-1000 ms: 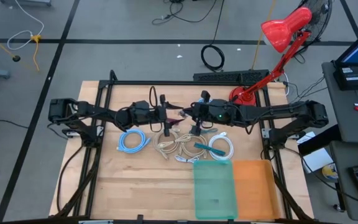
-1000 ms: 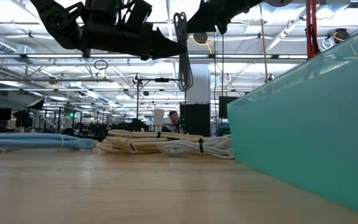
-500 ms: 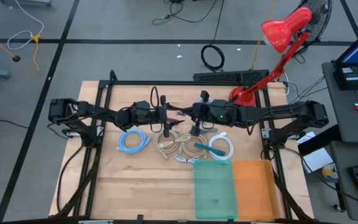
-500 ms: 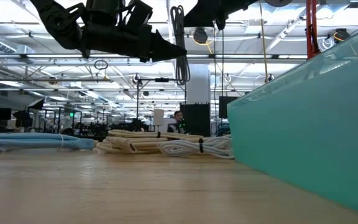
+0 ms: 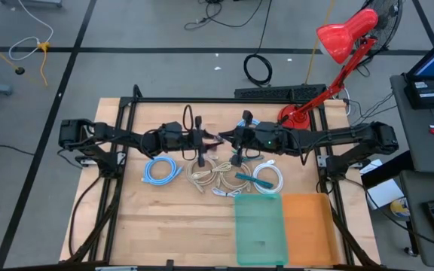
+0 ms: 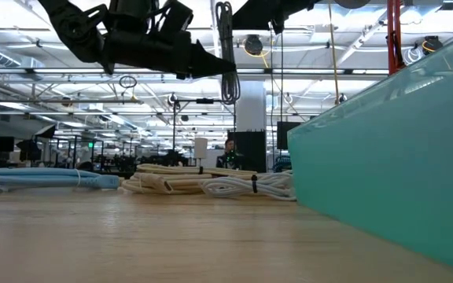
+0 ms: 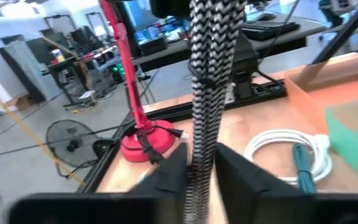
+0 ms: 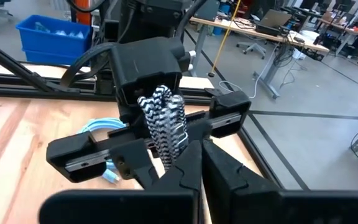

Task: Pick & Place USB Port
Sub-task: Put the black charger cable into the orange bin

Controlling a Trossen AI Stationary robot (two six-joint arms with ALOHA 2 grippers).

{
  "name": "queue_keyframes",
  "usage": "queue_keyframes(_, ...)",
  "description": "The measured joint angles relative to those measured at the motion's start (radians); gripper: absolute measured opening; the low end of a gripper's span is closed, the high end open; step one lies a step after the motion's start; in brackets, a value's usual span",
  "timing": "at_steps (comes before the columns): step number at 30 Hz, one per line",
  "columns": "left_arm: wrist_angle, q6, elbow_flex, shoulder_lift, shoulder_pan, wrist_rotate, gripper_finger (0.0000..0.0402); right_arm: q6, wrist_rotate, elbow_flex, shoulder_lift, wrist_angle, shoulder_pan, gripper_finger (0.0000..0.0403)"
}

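Observation:
A bundled black-and-white braided cable (image 6: 226, 51) hangs upright well above the table's middle, between my two arms. My right gripper (image 8: 194, 158) comes in from the table's right and is shut on the bundle near its top. My left gripper (image 7: 199, 171) reaches in level from the table's left and is shut on the same bundle lower down. In the high view the two grippers meet at the bundle (image 5: 218, 140). The cable's lower loop (image 6: 228, 94) dangles free. My left gripper pinches the braided bundle's middle stretch (image 7: 199, 146) between its two fingers (image 7: 166, 177). It comes level from the table's left, with the fingers across the hanging cable. The cable stands upright in the hold, clear of the table. My right gripper pinches the bundle's upper part (image 8: 166, 134) between its two shut fingers (image 8: 216, 165). It comes nearly level from the table's right, fingers across the cable. The bundle hangs below it, clear of the table.
On the table below lie a blue cable coil (image 5: 160, 171), beige cable coils (image 5: 209, 178) and a white coil (image 5: 268, 179) with a teal cable (image 5: 246, 178). A green bin (image 5: 261, 228) and an orange bin (image 5: 307, 226) stand at the near right. A red lamp (image 5: 337, 45) is at the far right.
My left gripper has shut on the hanging cable. The bundle has shifted slightly toward the left gripper, and its lower loop hangs a little higher than before.

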Motion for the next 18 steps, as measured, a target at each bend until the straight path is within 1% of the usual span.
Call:
queue_keyframes(1,-0.002,0.0,0.0,0.0,0.003,0.015,0.0031,-0.003,0.0,0.0,0.0,0.0,0.0,0.0)
queue_keyframes(2,-0.003,-0.005,0.0,0.0,0.006,0.027,0.0019,-0.008,0.0,0.0,0.0,0.0,0.0,0.0)
queue_keyframes(6,-0.007,-0.063,0.0,0.0,0.019,0.041,0.0026,-0.033,0.002,0.0,0.0,0.0,-0.001,0.0005)
queue_keyframes(9,-0.024,-0.102,0.0,0.0,0.027,0.077,0.0015,-0.035,0.02,0.0,0.0,-0.001,0.0,0.0021)
queue_keyframes(11,-0.041,-0.135,0.0,0.0,0.031,0.1,0.0013,-0.042,0.07,0.0,-0.003,-0.01,0.009,0.0039)
queue_keyframes(15,-0.126,-0.159,0.0,-0.028,0.031,0.114,0.0013,-0.069,0.214,-0.001,-0.006,-0.029,0.032,0.009)
queue_keyframes(17,-0.17,-0.158,0.0,-0.051,0.031,0.114,0.0013,-0.059,0.262,-0.001,-0.006,-0.052,0.039,0.0118)
queue_keyframes(18,-0.184,-0.159,0.0,-0.066,0.031,0.114,0.0013,-0.045,0.268,-0.001,-0.006,-0.068,0.04,0.0131)
